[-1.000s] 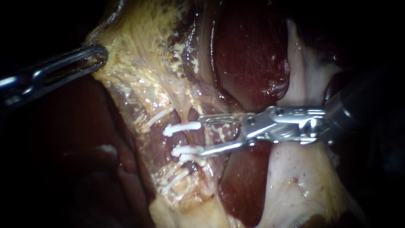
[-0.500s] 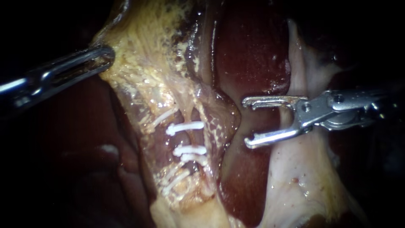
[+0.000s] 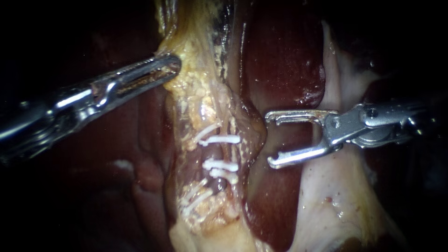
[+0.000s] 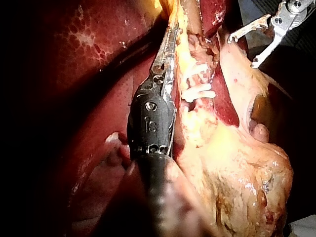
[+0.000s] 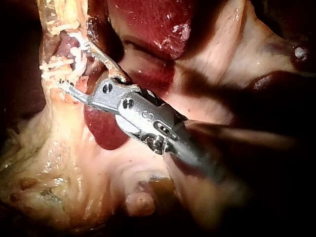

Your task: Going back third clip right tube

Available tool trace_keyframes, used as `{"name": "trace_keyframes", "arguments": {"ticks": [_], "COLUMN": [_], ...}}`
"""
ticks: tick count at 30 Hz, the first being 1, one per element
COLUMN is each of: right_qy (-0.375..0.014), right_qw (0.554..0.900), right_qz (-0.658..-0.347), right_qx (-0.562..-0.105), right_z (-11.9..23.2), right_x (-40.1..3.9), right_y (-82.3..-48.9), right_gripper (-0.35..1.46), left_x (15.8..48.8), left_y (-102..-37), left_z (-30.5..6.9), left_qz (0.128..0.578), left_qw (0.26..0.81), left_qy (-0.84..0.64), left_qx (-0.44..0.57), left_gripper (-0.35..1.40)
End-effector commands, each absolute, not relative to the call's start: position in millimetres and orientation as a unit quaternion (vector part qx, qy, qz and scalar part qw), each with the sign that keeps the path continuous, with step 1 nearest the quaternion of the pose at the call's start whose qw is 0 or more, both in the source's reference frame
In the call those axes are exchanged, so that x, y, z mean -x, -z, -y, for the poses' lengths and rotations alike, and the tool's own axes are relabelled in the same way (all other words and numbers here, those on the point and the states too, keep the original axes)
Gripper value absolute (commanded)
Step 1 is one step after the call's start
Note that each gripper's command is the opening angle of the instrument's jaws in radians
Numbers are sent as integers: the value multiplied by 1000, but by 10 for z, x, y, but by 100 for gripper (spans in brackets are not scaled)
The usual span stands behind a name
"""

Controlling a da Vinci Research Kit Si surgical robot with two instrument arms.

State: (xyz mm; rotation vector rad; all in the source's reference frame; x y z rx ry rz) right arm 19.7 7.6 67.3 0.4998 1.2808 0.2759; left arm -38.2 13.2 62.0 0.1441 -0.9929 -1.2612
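Observation:
Several white clips (image 3: pixel 220 139) lie across a tube (image 3: pixel 215 152) in a yellow, fatty strand of tissue (image 3: pixel 200 93) at the middle of the endoscope view. My right instrument (image 3: pixel 271 140) stands to the right of the clips, apart from them, its jaws open and empty over dark red liver (image 3: pixel 280 51). My left instrument (image 3: pixel 169 65) is shut on the strand's upper left edge. In the left wrist view the left instrument (image 4: pixel 170 42) lies along the strand beside the clips (image 4: pixel 198 92). In the right wrist view the right instrument (image 5: pixel 74 64) gapes just short of the clips (image 5: pixel 55 65).
Pale, whitish tissue (image 3: pixel 336 196) runs below and behind my right instrument. Dark liver (image 3: pixel 93 177) fills the lower left. My right instrument (image 4: pixel 259 39) shows open at the far side of the left wrist view.
My right instrument has drawn back to the right, off the clips, jaws still open. My left instrument has moved right, carrying the strand with it so the strand stands steeper.

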Motion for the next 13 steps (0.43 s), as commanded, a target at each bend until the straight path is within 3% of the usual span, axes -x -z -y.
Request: {"name": "trace_keyframes", "arguments": {"ticks": [1,13], "right_qy": [-127,-128], "right_qw": [764,763], "right_qz": [-589,-590], "right_qx": [-230,-229], "right_z": [-76,-76], "right_x": [-197,-198], "right_y": [-673,-673], "right_gripper": [60,60], "left_x": [382,381], "left_y": [-619,-621], "left_z": [-133,-134], "left_qz": [444,444], "left_qw": [693,693], "left_qy": [565,564], "left_qx": [-65,-65], "left_gripper": [-35,-35]}}
